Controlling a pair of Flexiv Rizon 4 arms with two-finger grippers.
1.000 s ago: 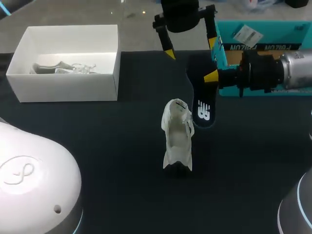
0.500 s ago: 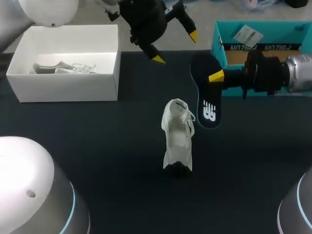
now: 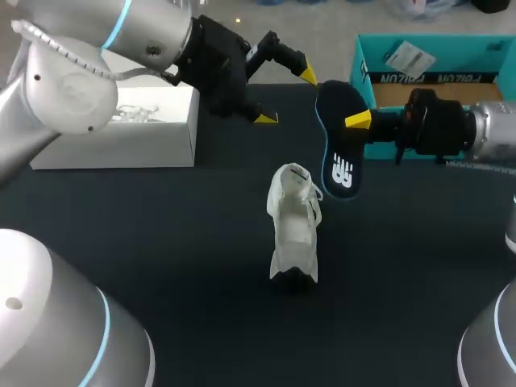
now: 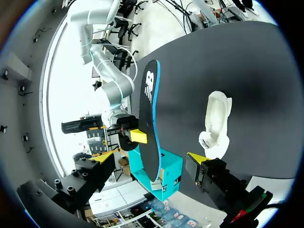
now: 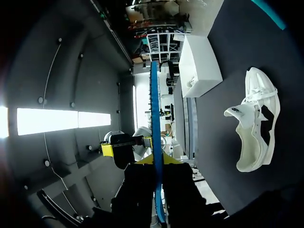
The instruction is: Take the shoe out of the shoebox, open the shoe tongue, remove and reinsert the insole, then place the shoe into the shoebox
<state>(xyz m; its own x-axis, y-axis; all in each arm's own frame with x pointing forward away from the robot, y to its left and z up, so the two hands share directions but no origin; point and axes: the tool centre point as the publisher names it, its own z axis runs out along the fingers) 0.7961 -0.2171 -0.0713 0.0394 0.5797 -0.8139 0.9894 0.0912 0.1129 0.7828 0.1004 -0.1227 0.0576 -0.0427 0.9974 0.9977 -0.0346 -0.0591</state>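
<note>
A white shoe (image 3: 294,222) stands upright on the dark table, mid-table, its opening facing up. My right gripper (image 3: 359,122) is shut on a dark insole (image 3: 339,137) with a blue rim and holds it off the table behind the shoe. In the right wrist view the insole (image 5: 154,118) shows edge-on, running out from the right gripper (image 5: 156,164), with the shoe (image 5: 254,126) off to one side. My left gripper (image 3: 288,97) is open just left of the insole's far end. Ahead of the left gripper (image 4: 152,159) are the insole (image 4: 148,118) and the shoe (image 4: 216,121).
The teal shoebox (image 3: 435,76) sits at the back right, behind my right arm. At the back left, partly behind my left arm, is a white open box (image 3: 113,141) with pale items inside. Bare dark table (image 3: 201,266) lies in front of the shoe.
My open left gripper turned beside the insole's far end. The right gripper raised the insole slightly. The shoe stayed put.
</note>
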